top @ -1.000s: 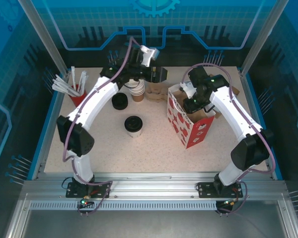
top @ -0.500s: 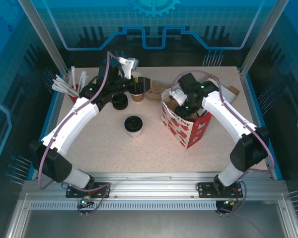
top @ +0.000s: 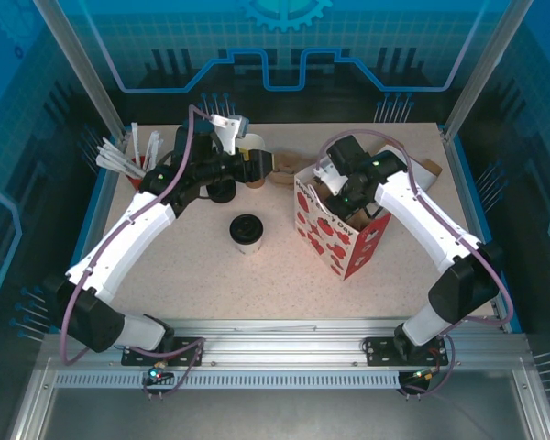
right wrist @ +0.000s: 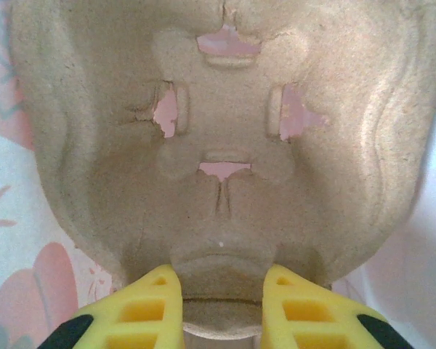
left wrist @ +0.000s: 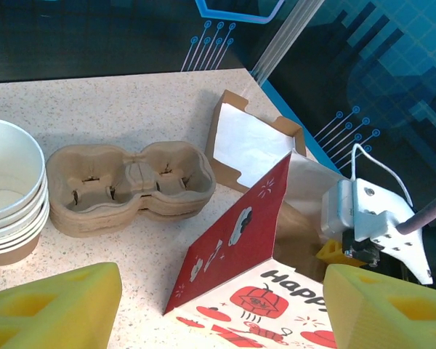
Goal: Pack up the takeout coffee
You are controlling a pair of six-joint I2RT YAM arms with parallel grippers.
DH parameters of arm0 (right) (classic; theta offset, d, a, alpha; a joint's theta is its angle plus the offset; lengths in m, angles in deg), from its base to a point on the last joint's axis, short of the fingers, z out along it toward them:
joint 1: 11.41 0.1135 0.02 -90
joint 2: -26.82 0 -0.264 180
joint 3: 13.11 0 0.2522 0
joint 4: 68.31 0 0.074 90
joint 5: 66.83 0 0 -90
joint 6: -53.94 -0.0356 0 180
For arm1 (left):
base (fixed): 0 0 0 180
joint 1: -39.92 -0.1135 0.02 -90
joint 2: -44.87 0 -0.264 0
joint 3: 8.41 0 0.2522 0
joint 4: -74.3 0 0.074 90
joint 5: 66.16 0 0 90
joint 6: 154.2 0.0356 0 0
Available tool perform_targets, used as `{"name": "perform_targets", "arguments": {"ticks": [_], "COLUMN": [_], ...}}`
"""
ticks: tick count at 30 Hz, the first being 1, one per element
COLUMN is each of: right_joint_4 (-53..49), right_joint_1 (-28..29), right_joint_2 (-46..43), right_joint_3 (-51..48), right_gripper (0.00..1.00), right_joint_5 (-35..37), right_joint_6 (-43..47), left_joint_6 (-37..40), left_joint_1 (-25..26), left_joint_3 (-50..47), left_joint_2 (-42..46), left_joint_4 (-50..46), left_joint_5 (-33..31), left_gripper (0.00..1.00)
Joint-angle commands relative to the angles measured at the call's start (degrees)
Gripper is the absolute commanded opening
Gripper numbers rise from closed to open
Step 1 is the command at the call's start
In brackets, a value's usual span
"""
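Observation:
The takeout coffee [top: 246,232], a white cup with a black lid, stands alone mid-table in the top view, apart from both grippers. To its right stands a red-and-white paper bag [top: 335,234], its mouth open. My right gripper [top: 335,188] reaches down into that mouth, shut on a brown pulp cup carrier [right wrist: 225,138] held between its yellow fingers [right wrist: 149,305]. My left gripper [top: 266,167] is open at the bag's upper left. In the left wrist view the bag's corner [left wrist: 240,247] lies between the left gripper's [left wrist: 221,291] spread jaws, untouched.
A stack of lidless white cups [left wrist: 11,193] and a pile of pulp carriers [left wrist: 131,185] sit at the back, with a flat brown-and-white sleeve [left wrist: 251,142] behind the bag. A loose black lid [top: 222,190] lies near the left arm. A red holder of white sticks [top: 133,165] stands back left.
The left arm swung left and turned its open gripper toward the bag. The right gripper moved left with the carrier, and the bag shifted left with it.

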Motion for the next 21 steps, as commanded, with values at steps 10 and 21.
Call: {"name": "perform_targets", "arguments": {"ticks": [10,21], "right_joint_4": [-5.5,-4.3], "right_joint_1": [2.9,3.8], "right_joint_2": [-0.4,1.7], "right_joint_3": [4.4,1.9], "right_gripper": [0.24,0.24], "right_joint_5": [5.7,6.7], "right_joint_6": [-4.1,-6.4], "left_joint_6": [0.5,0.7], "left_joint_1": [0.1,0.0], "left_joint_3": [-1.5,-2.0], "left_joint_2": [1.9,1.9], "left_joint_4": [0.7,0.8], "left_joint_5": [-1.1,-1.5], "left_gripper": [0.75,0.75]}}
